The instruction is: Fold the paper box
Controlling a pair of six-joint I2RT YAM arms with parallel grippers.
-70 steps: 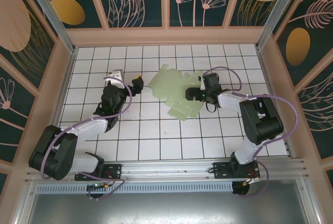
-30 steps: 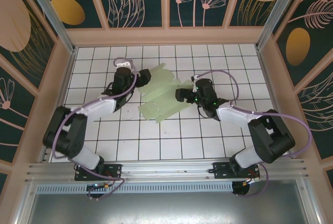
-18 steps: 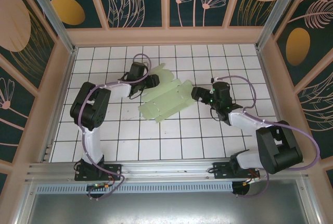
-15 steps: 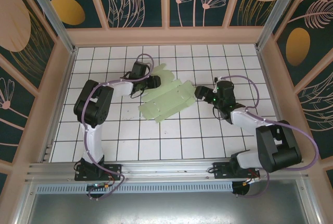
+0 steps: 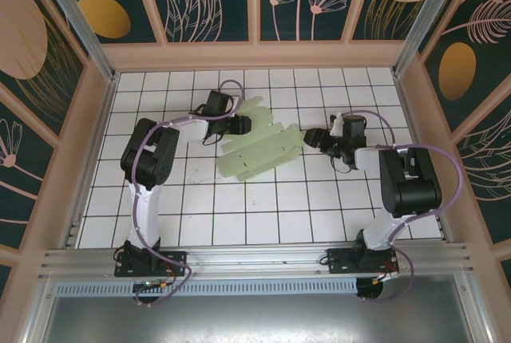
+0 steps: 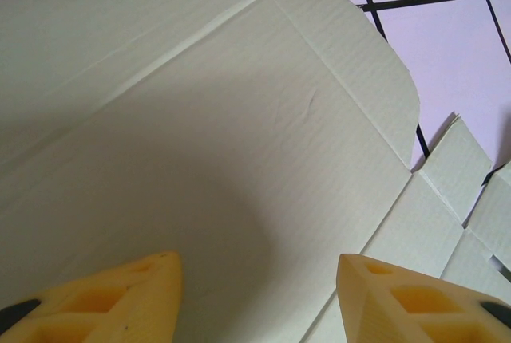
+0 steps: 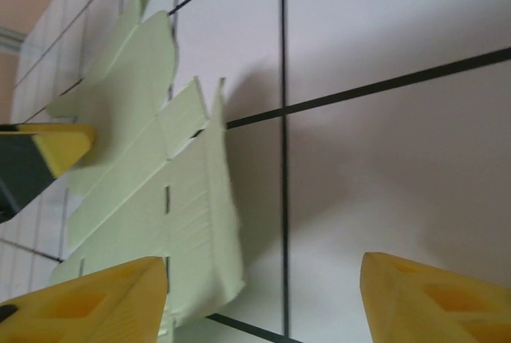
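Note:
The paper box [image 5: 259, 149] is a flat, creased mint-green cut-out with flaps, lying on the tiled floor in the middle. My left gripper [image 5: 239, 125] is at its upper left flap. In the left wrist view the card [image 6: 215, 136] spreads under the open left gripper [image 6: 257, 299], its yellow fingers [image 6: 120, 299] apart with nothing between them. My right gripper [image 5: 313, 137] is low at the card's right end. In the right wrist view the right gripper [image 7: 263, 295] is open, and the card's slightly lifted edge [image 7: 204, 223] lies by the left fingertip.
White tiled floor [image 5: 271, 207] with black grid lines, walled by a pink frame [image 5: 255, 54] with dark patterned panels. The arm bases stand on the metal rail [image 5: 255, 262] at the near edge. The left gripper's yellow tip [image 7: 56, 145] shows in the right wrist view.
The left gripper has crept right onto the card's upper left flap. The right arm has swung its forearm toward the far side, gripper staying at the card's right end. The card barely moved.

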